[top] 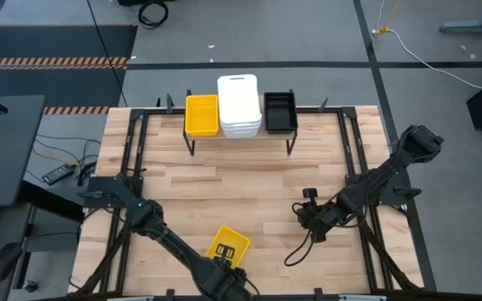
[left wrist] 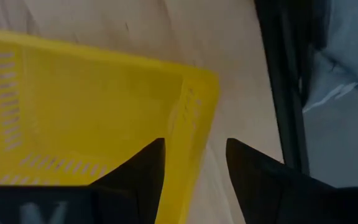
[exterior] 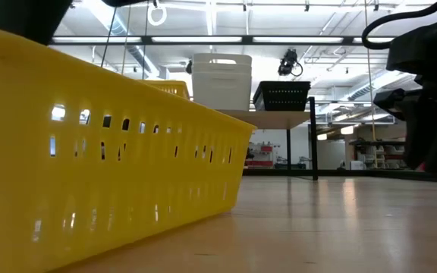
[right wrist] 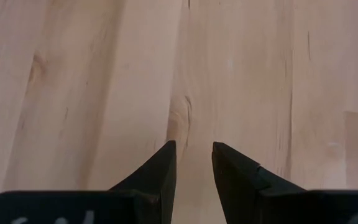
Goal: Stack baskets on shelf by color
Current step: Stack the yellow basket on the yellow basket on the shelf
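The high view shows the wooden bench [top: 249,184] from above. A small shelf [top: 241,138] is seen at its far edge. On the shelf, a yellow basket [top: 202,114], a stack of white baskets [top: 238,106] and a black basket [top: 279,111] are lined up side by side, with the white ones in the middle.

A second yellow basket [top: 227,247] is seen at the near edge of the bench. The left hand [left wrist: 194,165] is placed over one of its side walls. One finger [left wrist: 145,168] is inside the basket and the other is outside. The fingers are parted, and the wall is not squeezed.

The right hand [right wrist: 193,163] is held low over bare wood on the right side of the bench. Its fingers are a little apart, and nothing is held.
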You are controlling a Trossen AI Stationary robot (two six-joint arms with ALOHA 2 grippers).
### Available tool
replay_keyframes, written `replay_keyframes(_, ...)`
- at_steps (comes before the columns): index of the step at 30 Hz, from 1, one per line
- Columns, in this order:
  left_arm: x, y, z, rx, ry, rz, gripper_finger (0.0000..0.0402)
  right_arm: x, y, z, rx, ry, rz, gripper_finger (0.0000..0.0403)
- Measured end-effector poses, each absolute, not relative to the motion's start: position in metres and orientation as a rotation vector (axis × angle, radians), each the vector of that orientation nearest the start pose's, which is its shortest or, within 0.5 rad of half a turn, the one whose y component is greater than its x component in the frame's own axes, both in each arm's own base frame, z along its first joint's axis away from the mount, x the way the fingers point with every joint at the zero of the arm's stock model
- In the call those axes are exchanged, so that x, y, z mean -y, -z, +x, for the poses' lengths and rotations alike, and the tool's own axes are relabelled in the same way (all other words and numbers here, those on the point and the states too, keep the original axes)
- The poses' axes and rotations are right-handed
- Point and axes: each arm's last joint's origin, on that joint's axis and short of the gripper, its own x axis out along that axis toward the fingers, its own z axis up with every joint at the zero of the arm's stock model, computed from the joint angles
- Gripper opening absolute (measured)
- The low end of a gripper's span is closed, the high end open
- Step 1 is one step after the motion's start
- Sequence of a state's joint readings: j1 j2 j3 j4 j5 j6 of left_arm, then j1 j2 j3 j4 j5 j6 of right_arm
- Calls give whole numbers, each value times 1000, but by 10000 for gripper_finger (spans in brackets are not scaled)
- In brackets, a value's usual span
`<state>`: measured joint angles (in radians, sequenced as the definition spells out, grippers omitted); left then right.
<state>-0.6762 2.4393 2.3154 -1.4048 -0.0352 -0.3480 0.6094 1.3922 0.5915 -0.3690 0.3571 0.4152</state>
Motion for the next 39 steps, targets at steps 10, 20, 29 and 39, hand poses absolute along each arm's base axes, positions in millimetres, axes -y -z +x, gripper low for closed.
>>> replay_keyframes(10, 292, -204, 376, -1494, 238, 321, 144, -120, -142, 189, -1055, -10, -155, 109)
replay_keyframes(20, 289, -190, 379, -1552, 263, 336, 76, -120, -142, 189, -1059, -15, -153, 109)
replay_keyframes(29, 259, -190, 387, -1618, 76, 383, 17, -120, -142, 189, -1058, -13, -151, 109)
replay_keyframes(39, 204, -250, 399, -1504, -32, 282, 13, -121, -141, 188, -1077, -22, -125, 109)
